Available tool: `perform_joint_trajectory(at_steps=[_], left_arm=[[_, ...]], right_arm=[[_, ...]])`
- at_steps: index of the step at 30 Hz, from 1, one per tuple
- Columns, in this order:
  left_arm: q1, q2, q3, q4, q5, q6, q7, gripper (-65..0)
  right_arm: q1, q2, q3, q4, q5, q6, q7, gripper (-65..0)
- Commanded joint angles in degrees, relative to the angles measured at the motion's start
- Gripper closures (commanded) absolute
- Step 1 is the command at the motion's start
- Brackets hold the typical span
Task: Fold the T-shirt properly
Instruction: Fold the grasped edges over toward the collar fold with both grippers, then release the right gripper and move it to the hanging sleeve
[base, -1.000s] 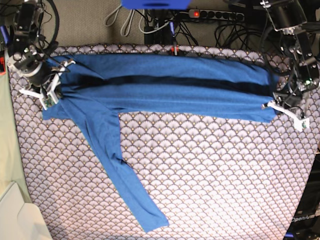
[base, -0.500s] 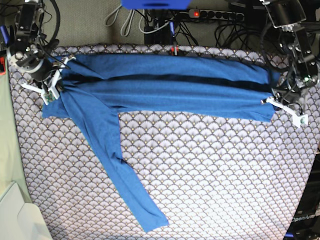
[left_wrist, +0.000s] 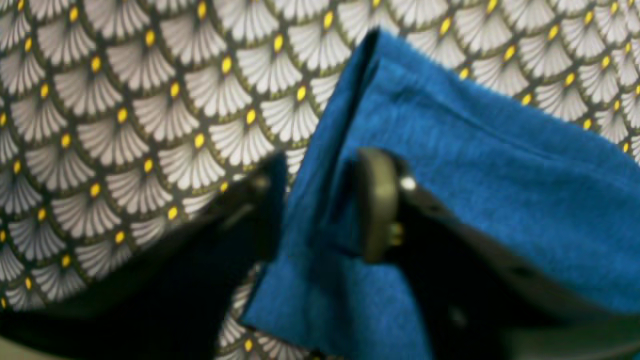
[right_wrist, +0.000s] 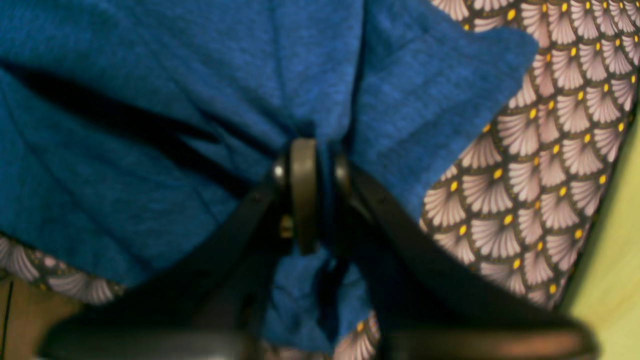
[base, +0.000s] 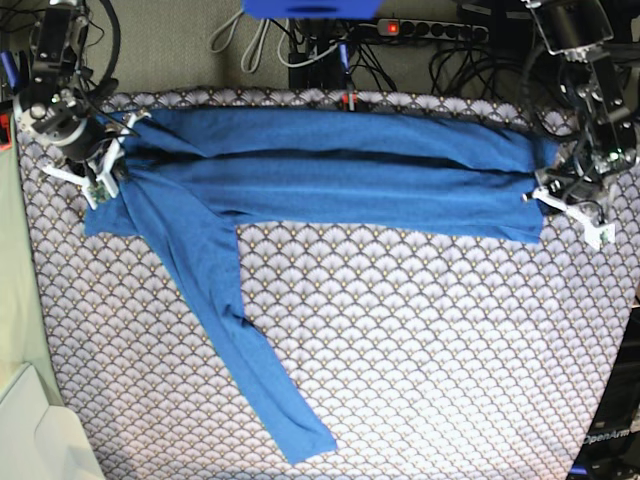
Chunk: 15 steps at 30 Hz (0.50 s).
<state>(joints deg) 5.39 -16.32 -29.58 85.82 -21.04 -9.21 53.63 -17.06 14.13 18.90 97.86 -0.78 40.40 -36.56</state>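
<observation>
The blue T-shirt (base: 340, 180) lies stretched across the back of the table, folded lengthwise, with one long sleeve (base: 235, 320) trailing diagonally toward the front. My right gripper (base: 100, 172) is at the shirt's left end, and in the right wrist view it (right_wrist: 320, 190) is shut tight on a bunched fold of the shirt (right_wrist: 150, 125). My left gripper (base: 562, 198) is at the shirt's right end. In the left wrist view it (left_wrist: 320, 205) is letting go of the shirt (left_wrist: 500, 200), with the jaws a little apart.
The scallop-patterned cloth (base: 420, 350) covers the table. A power strip and cables (base: 430, 30) lie behind the back edge. A pale green surface (base: 12, 300) and a white box (base: 40, 440) are at the left.
Both grippers have barely moved and are still at the shirt's ends. The dark gap between the folded layers has narrowed. The sleeve has stayed put.
</observation>
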Motion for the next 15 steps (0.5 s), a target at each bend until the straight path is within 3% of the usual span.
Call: perform_joint_trajectory(at_steps=[1, 7, 15], left_arm=[[-0.51, -1.05, -0.35, 0.99, -0.37, 0.03, -1.01, -27.2], [-0.51, -1.05, -0.44, 1.26, -0.37, 0.03, -0.83, -27.4], [-0.33, -1.84, -0.44, 1.34, -0.55, 0.03, -0.83, -28.0]], right_arm=[[0.14, 0.77, 0.31, 1.08, 0.47, -0.40, 0.38, -16.0], [-0.65, 0.77, 0.67, 3.98, 0.47, -0.40, -0.50, -30.7], [-1.80, 0.77, 1.63, 10.14, 0.38, -0.40, -0.50, -34.9]])
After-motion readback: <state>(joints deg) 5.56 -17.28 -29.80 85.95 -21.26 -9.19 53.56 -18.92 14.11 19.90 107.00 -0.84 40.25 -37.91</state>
